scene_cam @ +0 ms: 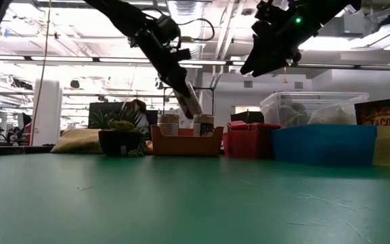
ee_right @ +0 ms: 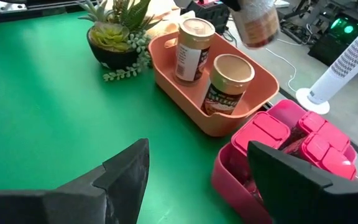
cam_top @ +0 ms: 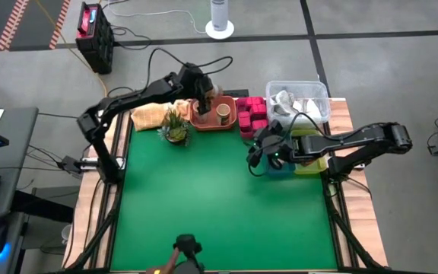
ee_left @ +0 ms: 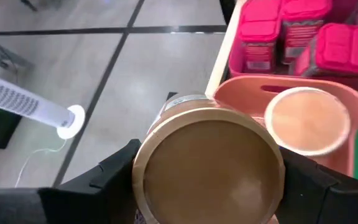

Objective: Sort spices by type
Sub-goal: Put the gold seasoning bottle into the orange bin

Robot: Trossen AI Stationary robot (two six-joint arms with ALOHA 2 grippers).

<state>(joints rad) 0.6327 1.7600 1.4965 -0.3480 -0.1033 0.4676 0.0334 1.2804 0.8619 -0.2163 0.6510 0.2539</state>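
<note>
My left gripper (cam_top: 204, 99) hovers over the orange tray (cam_top: 213, 116) at the table's far edge, shut on a tan-lidded spice jar (ee_left: 207, 165). Two more tan-lidded jars (ee_right: 194, 40) (ee_right: 229, 81) stand upright in that tray. Magenta packets (ee_right: 309, 149) sit in the magenta tray (cam_top: 252, 114) to the tray's right. My right gripper (cam_top: 258, 156) is open and raised above the table (scene_cam: 259, 61) beside the blue tray (cam_top: 280, 166), touching nothing. No grey-brown jars or red-orange piece are visible. My left gripper pinches the jar by its sides just below the tan lid (ee_left: 207, 124), one finger (ee_left: 114, 168) on each side. The fingers slant down from above, with the lid facing back toward the wrist. The jar (scene_cam: 191, 102) is lifted clear and tilted above the orange tray (scene_cam: 185, 142).
A small potted plant (cam_top: 175, 125) and a tan cloth bundle (cam_top: 149, 116) sit left of the orange tray. A clear plastic bin (cam_top: 299, 99) is at the far right, with a yellow tray (cam_top: 310, 164) beside the blue one. The near half of the green mat (cam_top: 219, 213) is open.
</note>
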